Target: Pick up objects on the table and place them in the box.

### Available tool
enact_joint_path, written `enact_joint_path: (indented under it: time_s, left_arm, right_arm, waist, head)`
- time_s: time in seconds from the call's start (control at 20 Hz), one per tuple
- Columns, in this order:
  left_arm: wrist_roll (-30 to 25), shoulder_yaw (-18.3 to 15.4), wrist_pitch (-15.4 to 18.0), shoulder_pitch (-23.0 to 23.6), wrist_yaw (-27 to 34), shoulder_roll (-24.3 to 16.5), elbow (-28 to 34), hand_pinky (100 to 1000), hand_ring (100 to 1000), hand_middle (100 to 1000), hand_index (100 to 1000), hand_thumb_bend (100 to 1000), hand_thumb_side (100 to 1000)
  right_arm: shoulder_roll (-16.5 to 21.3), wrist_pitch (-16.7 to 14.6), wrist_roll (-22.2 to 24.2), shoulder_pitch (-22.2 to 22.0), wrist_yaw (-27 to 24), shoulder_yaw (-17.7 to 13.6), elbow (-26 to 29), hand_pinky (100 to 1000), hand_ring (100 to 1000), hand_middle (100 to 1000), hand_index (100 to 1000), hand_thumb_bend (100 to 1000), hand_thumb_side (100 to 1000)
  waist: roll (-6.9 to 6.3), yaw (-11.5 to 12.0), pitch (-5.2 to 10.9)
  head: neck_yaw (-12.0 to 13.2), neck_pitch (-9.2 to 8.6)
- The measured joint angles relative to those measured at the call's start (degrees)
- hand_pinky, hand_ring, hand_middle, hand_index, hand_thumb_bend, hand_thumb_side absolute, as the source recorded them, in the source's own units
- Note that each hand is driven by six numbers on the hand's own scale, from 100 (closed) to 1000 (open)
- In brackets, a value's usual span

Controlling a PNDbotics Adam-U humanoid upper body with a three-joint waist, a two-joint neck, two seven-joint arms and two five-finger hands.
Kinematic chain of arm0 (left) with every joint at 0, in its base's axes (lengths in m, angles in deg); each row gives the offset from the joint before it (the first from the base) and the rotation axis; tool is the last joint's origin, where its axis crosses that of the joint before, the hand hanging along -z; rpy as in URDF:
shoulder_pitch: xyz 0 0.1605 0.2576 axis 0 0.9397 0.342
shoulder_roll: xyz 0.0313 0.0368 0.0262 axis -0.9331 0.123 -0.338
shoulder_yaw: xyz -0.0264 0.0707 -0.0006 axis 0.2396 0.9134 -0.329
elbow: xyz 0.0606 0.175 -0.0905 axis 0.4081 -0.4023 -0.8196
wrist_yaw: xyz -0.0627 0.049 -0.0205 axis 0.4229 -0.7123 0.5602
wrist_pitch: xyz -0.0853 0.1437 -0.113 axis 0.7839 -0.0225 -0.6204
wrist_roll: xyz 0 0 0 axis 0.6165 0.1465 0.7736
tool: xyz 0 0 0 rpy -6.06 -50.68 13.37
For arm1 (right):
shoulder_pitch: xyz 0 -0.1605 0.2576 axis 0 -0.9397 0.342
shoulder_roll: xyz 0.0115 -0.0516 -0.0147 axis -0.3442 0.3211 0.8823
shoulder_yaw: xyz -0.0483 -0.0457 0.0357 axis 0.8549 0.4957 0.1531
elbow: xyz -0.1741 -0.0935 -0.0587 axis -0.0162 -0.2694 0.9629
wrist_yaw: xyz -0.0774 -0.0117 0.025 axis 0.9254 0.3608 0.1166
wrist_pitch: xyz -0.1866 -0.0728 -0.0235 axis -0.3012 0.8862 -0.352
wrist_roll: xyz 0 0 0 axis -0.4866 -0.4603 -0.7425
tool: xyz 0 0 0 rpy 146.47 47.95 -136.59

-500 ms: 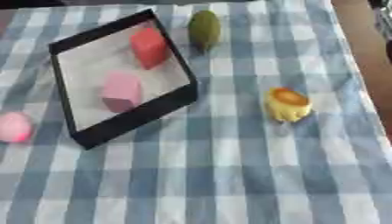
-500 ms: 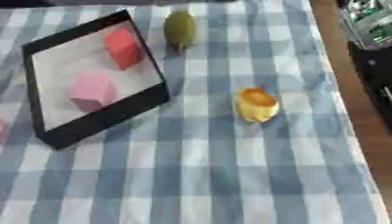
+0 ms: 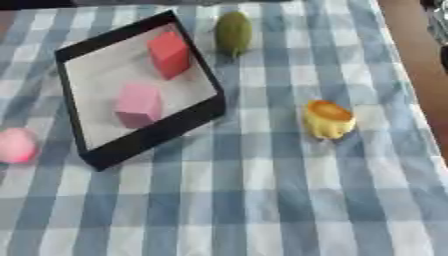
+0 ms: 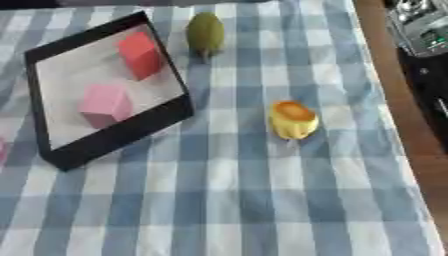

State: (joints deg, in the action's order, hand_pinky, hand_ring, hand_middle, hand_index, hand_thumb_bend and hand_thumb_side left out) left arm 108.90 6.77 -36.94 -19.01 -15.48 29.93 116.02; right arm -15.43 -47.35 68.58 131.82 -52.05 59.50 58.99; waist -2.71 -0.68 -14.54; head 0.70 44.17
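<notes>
Neither hand shows in either view, so the state of the fingers cannot be told, nor whether they hold anything.

The black-walled box [image 3: 140,142] with its pale floor lies askew at about 10 o'clock on the counter, which wears a blue-and-white checked cloth [image 3: 262,200]. 2 things already sit inside it: a red block [image 3: 170,54] toward the far end and a pink block [image 3: 138,103] nearer the middle.

3 things are still out on the cloth. An olive-green oval object [image 3: 233,32], perhaps a toy fruit, stands just beyond the box's far right corner at about 12 o'clock. A yellow object with an orange top [image 3: 329,118] sits well apart from the box at about 3 o'clock. A pink rounded object [image 3: 15,145] lies at 9 o'clock, near the box's left wall and partly cut by the frame edge.

The task looks partway done, between placements. The next move calls for a hand to reach one loose item, likely the yellow one for the right hand, close round it, lift it over the wall and release inside.
</notes>
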Motion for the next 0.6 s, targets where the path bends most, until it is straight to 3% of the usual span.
enact_joint_path:
  time_s: [0.4, 0.6]
  left_arm:
    - [0.0, 0.0, 0.0, -0.1, 0.0, 0.1, 0.3, 790, 820, 764, 924, 343, 883]
    - [0.0, 0.0, 0.0, -0.5, 0.0, 0.1, 0.3, 790, 820, 764, 924, 343, 883]
  right_arm:
    - [-0.5, 0.3, 2.9, 2.6, 6.0, 2.8, 0.0, 881, 802, 834, 883, 546, 560]
    - [-2.9, 0.7, 8.4, 4.6, 17.1, 3.0, -0.5, 886, 829, 856, 897, 549, 492]
  waist:
    - [0.14, 0.6, -0.58]
    - [0.22, 1.1, -0.68]
  head:
    - [-0.5, 0.01]
    - [-1.4, 0.01]
